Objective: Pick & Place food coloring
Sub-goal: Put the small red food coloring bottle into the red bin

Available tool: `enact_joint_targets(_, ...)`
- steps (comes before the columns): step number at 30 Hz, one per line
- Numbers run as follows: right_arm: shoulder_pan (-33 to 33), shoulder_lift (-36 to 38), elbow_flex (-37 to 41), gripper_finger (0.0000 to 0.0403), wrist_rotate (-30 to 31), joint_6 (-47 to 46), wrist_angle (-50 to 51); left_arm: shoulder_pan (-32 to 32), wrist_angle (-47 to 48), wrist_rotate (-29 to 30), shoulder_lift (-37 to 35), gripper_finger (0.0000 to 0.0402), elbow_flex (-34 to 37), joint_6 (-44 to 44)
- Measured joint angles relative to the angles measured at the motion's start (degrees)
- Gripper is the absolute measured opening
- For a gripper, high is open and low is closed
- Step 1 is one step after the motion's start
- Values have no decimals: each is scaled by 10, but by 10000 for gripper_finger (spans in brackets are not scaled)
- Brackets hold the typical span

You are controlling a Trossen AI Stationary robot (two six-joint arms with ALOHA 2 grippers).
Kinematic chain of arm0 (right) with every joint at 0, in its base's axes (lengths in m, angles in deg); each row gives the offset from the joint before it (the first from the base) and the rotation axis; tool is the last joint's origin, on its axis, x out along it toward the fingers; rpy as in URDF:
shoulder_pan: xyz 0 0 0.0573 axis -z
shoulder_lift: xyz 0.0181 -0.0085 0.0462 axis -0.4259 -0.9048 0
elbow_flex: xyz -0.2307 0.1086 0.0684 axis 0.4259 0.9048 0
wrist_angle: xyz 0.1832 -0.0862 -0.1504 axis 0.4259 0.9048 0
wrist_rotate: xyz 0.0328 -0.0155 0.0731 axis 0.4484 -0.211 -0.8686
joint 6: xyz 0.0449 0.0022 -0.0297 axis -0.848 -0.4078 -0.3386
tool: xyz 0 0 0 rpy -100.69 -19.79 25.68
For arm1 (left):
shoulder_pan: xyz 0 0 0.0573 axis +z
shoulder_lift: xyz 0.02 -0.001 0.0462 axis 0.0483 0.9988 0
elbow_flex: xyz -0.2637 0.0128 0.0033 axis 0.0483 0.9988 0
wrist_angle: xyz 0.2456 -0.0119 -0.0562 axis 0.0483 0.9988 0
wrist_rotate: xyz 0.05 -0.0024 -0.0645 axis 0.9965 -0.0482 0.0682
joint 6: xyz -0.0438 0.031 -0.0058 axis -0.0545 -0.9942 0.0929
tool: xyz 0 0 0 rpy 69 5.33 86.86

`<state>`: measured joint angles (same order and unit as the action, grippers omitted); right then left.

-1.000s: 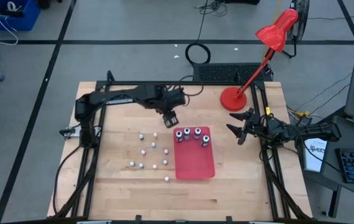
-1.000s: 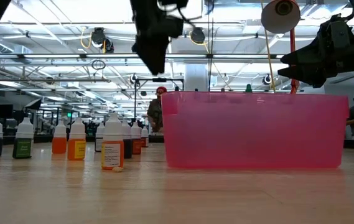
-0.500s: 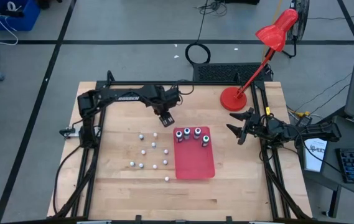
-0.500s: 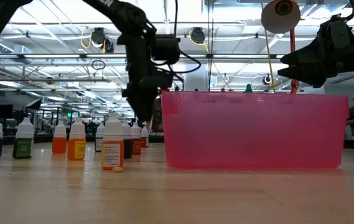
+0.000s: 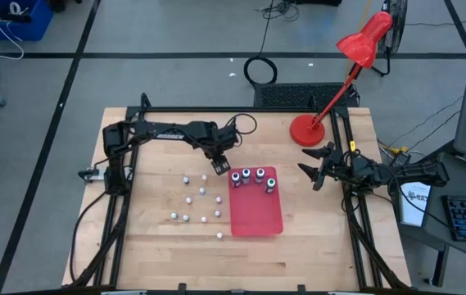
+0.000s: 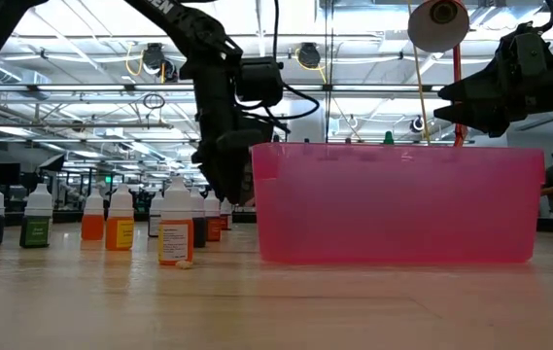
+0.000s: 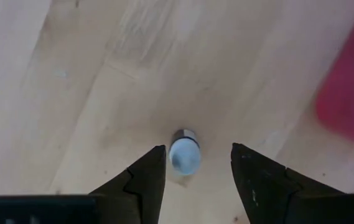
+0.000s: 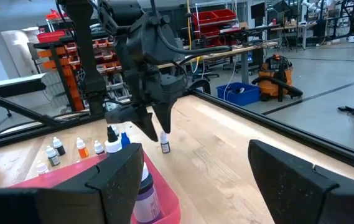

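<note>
Several small food coloring bottles (image 5: 189,199) with white caps stand upright on the wooden table left of the flat red tray (image 5: 257,215). More bottles (image 5: 253,174) stand in the tray along its far edge. My left gripper (image 7: 197,149) points down, open, over one bottle (image 7: 184,153) near the tray's far left corner. Its fingertips stand on either side of the cap without touching it. That bottle (image 8: 164,145) shows just under my left gripper (image 8: 158,121) in the right wrist view. My right gripper (image 5: 306,164) waits open at the table's right side.
A red desk lamp's base (image 5: 306,129) stands at the table's far right corner. In the low view the tray's wall (image 6: 397,204) hides the table behind it, and a row of bottles (image 6: 111,228) stands to its left. A whitish piece (image 6: 185,263) lies before them.
My left gripper has come down from well above the table toward the bottle by the tray's far left corner, shifting slightly toward the near edge. Its fingertips now stand low around the bottle. No bottle has moved.
</note>
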<state>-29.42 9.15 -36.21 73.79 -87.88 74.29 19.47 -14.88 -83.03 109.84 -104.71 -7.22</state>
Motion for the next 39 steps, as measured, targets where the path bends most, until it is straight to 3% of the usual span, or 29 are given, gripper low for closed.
enact_joint_targets(10, 0, 0, 0, 279, 0, 0, 0, -2, -15, 15, 1, 162, 13, 15)
enact_joint_targets(24, 0, 0, 0, 279, 0, 0, 0, -2, -35, 14, 1, 182, 31, 21)
enact_joint_targets(39, 0, 0, 0, 279, 0, 0, 0, 13, -38, 14, 1, 106, 31, 15)
